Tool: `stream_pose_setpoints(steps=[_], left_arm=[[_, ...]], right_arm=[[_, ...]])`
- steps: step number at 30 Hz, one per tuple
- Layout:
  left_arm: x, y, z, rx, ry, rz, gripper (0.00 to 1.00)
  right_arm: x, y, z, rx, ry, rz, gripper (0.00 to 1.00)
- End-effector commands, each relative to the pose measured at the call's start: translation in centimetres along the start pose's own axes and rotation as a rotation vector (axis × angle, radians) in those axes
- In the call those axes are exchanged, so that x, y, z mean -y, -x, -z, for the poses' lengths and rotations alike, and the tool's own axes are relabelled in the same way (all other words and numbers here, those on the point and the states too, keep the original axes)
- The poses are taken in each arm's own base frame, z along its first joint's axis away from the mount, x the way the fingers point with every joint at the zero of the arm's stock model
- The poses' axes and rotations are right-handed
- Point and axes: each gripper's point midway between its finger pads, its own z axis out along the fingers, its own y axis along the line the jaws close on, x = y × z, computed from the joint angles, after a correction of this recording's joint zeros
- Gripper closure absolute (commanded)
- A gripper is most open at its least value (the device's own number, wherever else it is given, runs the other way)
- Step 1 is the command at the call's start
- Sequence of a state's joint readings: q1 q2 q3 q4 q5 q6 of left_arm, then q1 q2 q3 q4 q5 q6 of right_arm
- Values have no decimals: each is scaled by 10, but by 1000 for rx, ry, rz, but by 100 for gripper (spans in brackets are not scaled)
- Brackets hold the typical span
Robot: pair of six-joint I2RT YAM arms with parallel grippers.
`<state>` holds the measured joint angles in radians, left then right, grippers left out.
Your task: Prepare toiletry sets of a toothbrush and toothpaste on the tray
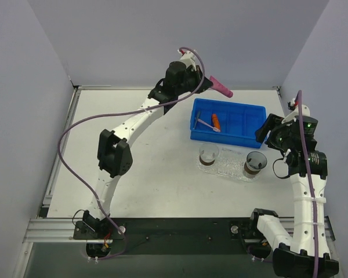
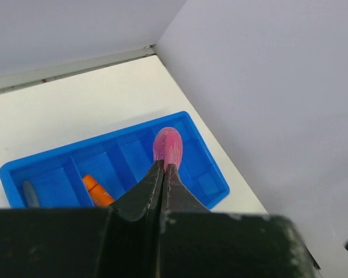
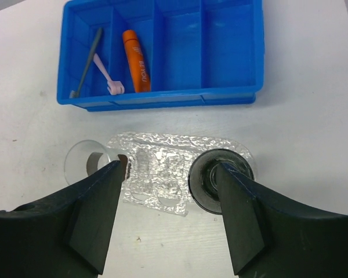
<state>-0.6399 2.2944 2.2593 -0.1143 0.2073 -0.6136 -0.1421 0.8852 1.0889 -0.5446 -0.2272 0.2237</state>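
My left gripper (image 1: 207, 82) is raised beyond the blue bin's far edge, shut on the magenta toothpaste tube (image 1: 221, 87). In the left wrist view the tube (image 2: 169, 146) sticks out past the closed jaws (image 2: 164, 169), above the bin. An orange toothpaste tube (image 3: 136, 60) and a pale toothbrush (image 3: 107, 74) lie in the bin's left compartments. The clear bumpy tray (image 3: 162, 159) lies in front of the bin. My right gripper (image 3: 168, 174) hovers open by the bin's right end, holding nothing.
The blue compartmented bin (image 1: 238, 123) sits at the far right of the table. A clear cup (image 3: 84, 160) stands at the tray's left end and a dark cup (image 3: 204, 180) on its right end. A grey stick (image 3: 90, 53) lies in the bin's leftmost compartment.
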Motion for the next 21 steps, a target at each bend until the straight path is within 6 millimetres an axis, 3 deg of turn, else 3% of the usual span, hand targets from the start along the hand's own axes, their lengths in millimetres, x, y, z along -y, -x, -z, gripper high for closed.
stream_pose_setpoints(steps=[1, 4, 8, 9, 10, 12, 13, 15, 16, 21], left_arm=[[58, 44, 49, 39, -169, -125, 100], [72, 37, 74, -14, -249, -182, 100], [92, 16, 109, -116, -362, -234, 100], [103, 21, 122, -113, -392, -243, 100], [105, 6, 130, -161, -432, -231, 100], [121, 5, 151, -176, -491, -235, 100], [121, -6, 158, -215, -513, -227, 100], [129, -11, 177, -244, -545, -223, 100], [127, -23, 181, -277, -551, -207, 100], [148, -54, 214, -385, -640, -191, 100]], right_arm=[[-36, 26, 13, 17, 177, 55, 39], [-54, 31, 16, -12, 271, 62, 38], [-86, 53, 29, -18, 428, 74, 43], [-91, 57, 33, -19, 456, 74, 44], [-96, 60, 36, -28, 481, 71, 45], [-110, 70, 45, -30, 554, 62, 46], [-115, 71, 48, -39, 580, 55, 47], [-126, 73, 54, -60, 646, 37, 48], [-129, 72, 56, -70, 668, 32, 50], [-146, 51, 60, -165, 769, 6, 53]])
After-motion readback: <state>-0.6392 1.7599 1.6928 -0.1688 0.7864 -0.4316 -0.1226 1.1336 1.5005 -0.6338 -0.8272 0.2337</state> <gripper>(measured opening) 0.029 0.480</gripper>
